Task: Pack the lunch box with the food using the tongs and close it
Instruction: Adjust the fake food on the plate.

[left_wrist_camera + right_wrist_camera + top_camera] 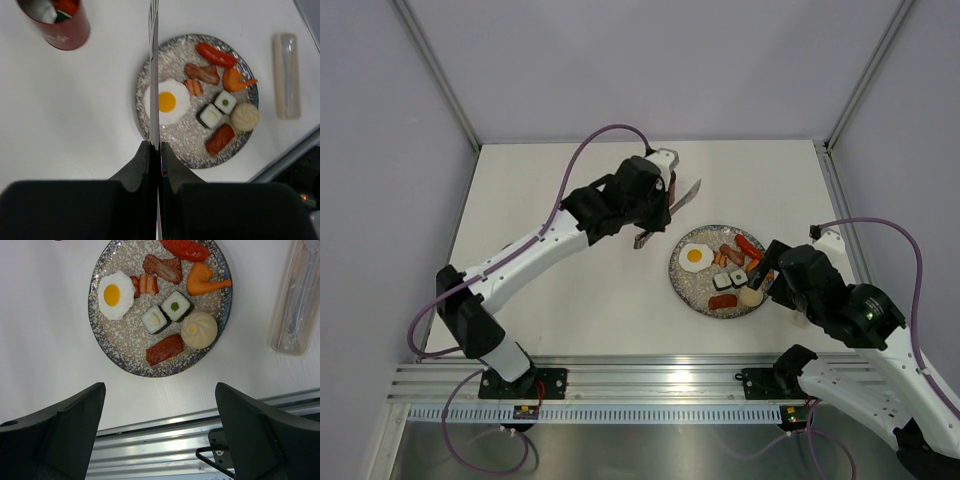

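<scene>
Broadly, packing looks part done, with the closing step not yet reached.

From above, the left gripper (665,190) sits over the far middle of the table (590,310), clenched around the tongs (688,192). The plate (688,292) lies to its near right, apart from it. The right gripper (760,287) hangs over the plate's near right rim. The widest bare stretch of table is left of the plate, and the metal rail (650,375) at the near edge runs close to it.

In the left wrist view the fingers (142,167) pinch the tongs flat, so they read as one thin strip crossing the egg (167,101). The tip runs out of the picture, so I cannot tell whether it carries anything. The lunch box (62,27) stands open to the far left of the plate, apart from it, with a few pieces inside. No lid shows anywhere. A clear case (286,75) lies just right of the plate.

In the right wrist view the right fingers (60,425) are spread wide with nothing between them. The sushi (176,306), bun (198,329), chicken drumstick and a sausage (165,349) wait on the plate.

Next, I judge, the left arm must bring the tongs nearer, ease its squeeze so the tips part, then straddle one piece. The bun side is crowded by the case and the right gripper, so the egg side offers the freer approach
</scene>
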You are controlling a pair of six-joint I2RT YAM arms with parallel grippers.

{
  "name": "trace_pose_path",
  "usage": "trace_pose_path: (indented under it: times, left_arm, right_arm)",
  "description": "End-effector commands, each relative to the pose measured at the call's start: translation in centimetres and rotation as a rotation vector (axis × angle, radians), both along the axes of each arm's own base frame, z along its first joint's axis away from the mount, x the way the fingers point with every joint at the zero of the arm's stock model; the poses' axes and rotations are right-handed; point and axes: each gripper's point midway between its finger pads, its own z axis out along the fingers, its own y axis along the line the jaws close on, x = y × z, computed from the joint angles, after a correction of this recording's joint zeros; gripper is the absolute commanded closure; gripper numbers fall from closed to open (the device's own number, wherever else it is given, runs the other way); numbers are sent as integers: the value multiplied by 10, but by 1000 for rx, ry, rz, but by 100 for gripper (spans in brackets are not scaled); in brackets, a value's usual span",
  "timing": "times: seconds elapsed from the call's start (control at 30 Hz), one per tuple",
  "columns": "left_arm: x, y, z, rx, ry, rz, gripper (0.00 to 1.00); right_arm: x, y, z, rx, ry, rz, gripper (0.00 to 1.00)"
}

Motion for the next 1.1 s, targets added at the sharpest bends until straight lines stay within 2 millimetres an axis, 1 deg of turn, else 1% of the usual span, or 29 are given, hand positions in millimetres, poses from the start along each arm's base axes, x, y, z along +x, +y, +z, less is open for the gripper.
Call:
trace_pose_path:
  times: [0.0,0.03,0.07,0.1,0.17,0.2,0.23,0.3,0.33,0.43,0.47,0.5,0.63,0.73,0.93,1.07]
  left_arm:
    - [-20,-15,-16,-6,24,-55,100]
    - [-29,-23,-22,-15,46,-74,100]
    - [-34,-26,-33,-4,67,-84,100]
    - [-36,-31,-39,-11,75,-85,100]
    - [-45,-41,-50,-10,94,-113,100]
    - [-46,-47,-60,2,108,-119,100]
    - [-49,-52,-65,14,114,-129,100]
    - [-50,-56,-74,33,129,-128,100]
    - [-50,-57,-86,53,146,-129,100]
    - [-50,-59,-103,84,166,-126,100]
    - [-47,-62,-104,76,155,-125,100]
    - [-47,-60,-110,85,155,-121,100]
    - [-42,-64,-113,82,151,-108,100]
    - [-41,-65,-108,66,142,-100,100]
    - [-42,-62,-104,68,138,-92,100]
    - [-42,-59,-95,61,118,-91,100]
  right_arm:
    - [0,0,7,26,-26,-14,1]
    - [-1,-1,6,25,-22,-16,1]
    - [-2,-1,5,26,-20,-11,1]
    - [-2,-1,5,27,-22,-13,1]
    - [-3,-2,4,27,-19,-11,1]
    - [-3,-2,4,25,-18,-14,1]
    - [-4,-2,4,28,-18,-12,1]
    - [-4,-3,4,28,-17,-15,0]
    - [-4,-3,4,28,-17,-16,1]
    - [-4,-3,5,29,-21,-11,1]
    - [-4,-3,4,25,-19,-11,0]
    - [-4,-2,4,27,-20,-10,1]
    - [-3,-2,4,25,-18,-7,1]
    - [-4,-2,5,29,-23,-5,0]
    - [-7,-4,3,31,-21,-12,1]
    - [-8,-5,2,36,-19,-16,1]
